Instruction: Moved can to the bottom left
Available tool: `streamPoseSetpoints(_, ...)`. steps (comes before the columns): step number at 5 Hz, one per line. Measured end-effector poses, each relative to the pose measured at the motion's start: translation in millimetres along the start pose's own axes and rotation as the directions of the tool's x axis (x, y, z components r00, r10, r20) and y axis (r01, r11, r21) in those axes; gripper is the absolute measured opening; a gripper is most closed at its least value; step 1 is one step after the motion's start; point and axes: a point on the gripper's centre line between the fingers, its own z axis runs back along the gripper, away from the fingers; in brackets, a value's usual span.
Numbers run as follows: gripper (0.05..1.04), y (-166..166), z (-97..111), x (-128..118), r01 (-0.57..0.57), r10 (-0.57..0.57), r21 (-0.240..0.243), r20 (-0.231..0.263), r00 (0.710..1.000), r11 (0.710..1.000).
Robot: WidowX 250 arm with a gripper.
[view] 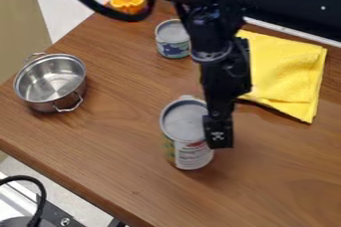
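The gripper [218, 134] hangs over the middle of the wooden table, its lower end at the right side of the tall can [190, 155] and overlapping its rim in the view. This can has a grey lid and a white, green and red label, and it looks upright or nearly so. Whether the gripper touches it or holds it is unclear. Farther back, just left of the arm, stands a smaller short can [173, 37] with a blue and white label.
A metal pot [52, 79] with two handles stands at the left on the table [113, 136]. Behind and right of the arm lies a yellow cloth [286, 71]. An orange half [128, 1] is at the back left. The table's front edge slants down from the left.
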Motion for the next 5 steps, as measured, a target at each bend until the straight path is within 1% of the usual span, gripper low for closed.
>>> streamPoseSetpoints(1,0.995,-1,2,-14,0.014,-0.014,-0.012,-0.014,1.000,1.000)
streamPoseSetpoints(3,0.995,7,8,-41,0.059,-0.058,0.045,-0.021,0.998,0.997)
streamPoseSetpoints(4,0.995,12,10,-59,0.084,-0.081,0.039,-0.073,0.994,0.996)
streamPoseSetpoints(5,0.995,19,15,-71,0.093,-0.089,0.040,-0.084,0.992,0.995)
